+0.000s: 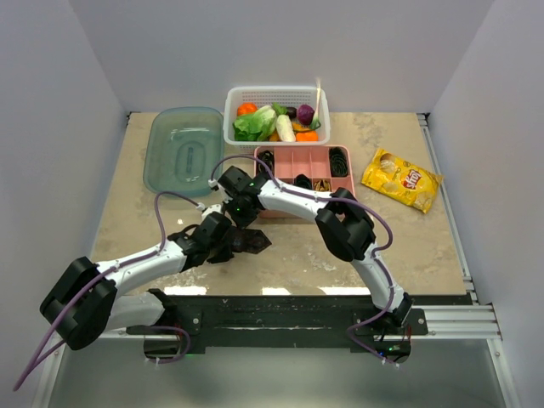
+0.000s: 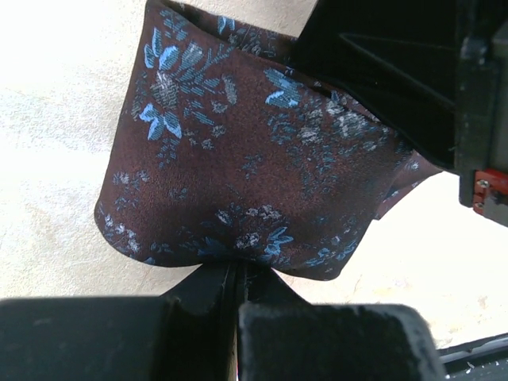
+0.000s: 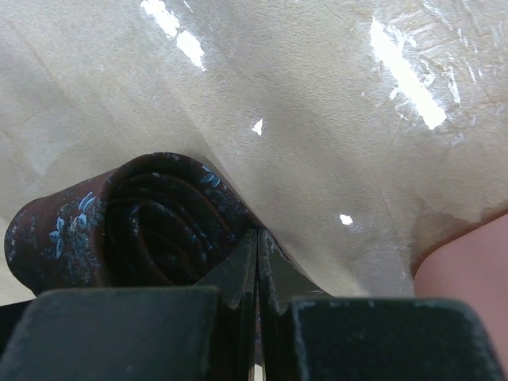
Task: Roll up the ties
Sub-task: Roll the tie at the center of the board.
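From above, the left gripper [image 1: 235, 243] and right gripper [image 1: 244, 219] meet low over the counter [image 1: 408, 246]. Both are at the dark brown-maroon tie [image 1: 255, 242], and a pink divided tray [image 1: 297, 161] lies just beyond them.

In the left wrist view, the left gripper [image 2: 238, 278] is clamped on the lower edge of the tie [image 2: 238, 167] (blue flowers on the cloth), which bulges ahead of its fingers.

In the right wrist view, the right gripper [image 3: 256, 266] is pressed closed on the outer wrap. The coiled tie [image 3: 135, 226] sits just left of its fingers on the counter [image 3: 317, 119].

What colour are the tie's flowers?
Blue and grey, on the dark brown tie; left wrist view.
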Action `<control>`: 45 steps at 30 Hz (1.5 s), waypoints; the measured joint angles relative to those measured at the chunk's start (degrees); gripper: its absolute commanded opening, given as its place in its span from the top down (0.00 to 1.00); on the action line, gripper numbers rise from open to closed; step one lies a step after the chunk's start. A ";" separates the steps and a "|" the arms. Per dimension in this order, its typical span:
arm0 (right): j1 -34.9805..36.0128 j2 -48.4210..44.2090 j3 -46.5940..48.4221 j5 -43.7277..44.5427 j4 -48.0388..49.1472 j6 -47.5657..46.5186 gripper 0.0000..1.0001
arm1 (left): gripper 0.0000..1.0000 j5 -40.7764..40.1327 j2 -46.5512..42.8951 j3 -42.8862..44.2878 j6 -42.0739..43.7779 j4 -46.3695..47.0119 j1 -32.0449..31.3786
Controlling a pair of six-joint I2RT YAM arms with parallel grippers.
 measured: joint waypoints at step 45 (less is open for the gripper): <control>0.52 -15.58 -8.20 11.56 1.07 1.55 1.00 | 0.43 1.46 -9.46 3.45 2.73 -2.10 0.07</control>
